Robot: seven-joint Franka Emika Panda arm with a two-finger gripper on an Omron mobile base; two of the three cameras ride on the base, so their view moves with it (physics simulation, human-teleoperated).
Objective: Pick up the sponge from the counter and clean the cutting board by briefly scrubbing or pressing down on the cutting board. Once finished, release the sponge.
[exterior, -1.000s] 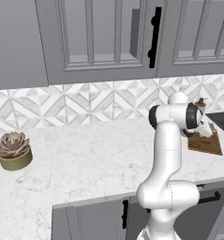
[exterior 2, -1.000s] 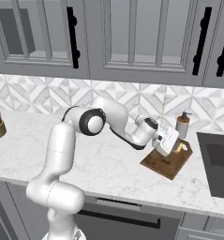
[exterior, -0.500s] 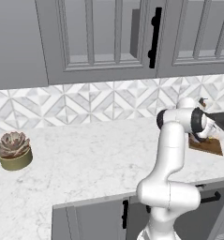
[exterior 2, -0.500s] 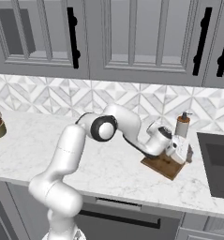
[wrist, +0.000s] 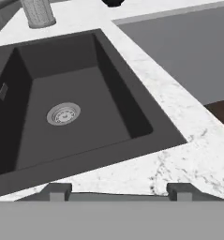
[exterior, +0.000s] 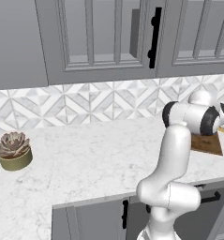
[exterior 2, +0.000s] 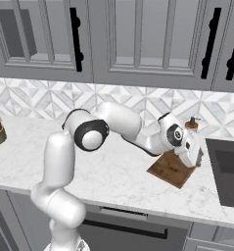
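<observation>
The brown wooden cutting board (exterior 2: 171,169) lies on the white marble counter (exterior 2: 113,171) near the sink; it also shows behind my forearm (exterior: 206,143). My gripper (exterior 2: 197,158) hangs low over the board's corner on the sink side, turned toward the sink. In the hand view my gripper (wrist: 119,191) is open, its fingertips (wrist: 60,191) set wide apart with nothing between them. A yellow sliver (exterior: 222,130) beside my wrist looks like the sponge's base. In the right base view the sponge is hidden by my hand.
A dark sink (wrist: 62,117) is sunk into the counter right of the board, its edge (exterior 2: 225,171) close to my hand. A soap bottle (exterior 2: 191,123) stands behind the board. A potted succulent (exterior: 12,152) sits far left. Wall cabinets hang overhead.
My hand has swung right across the board toward its sink-side corner and turned to face the sink. The board has not moved.
</observation>
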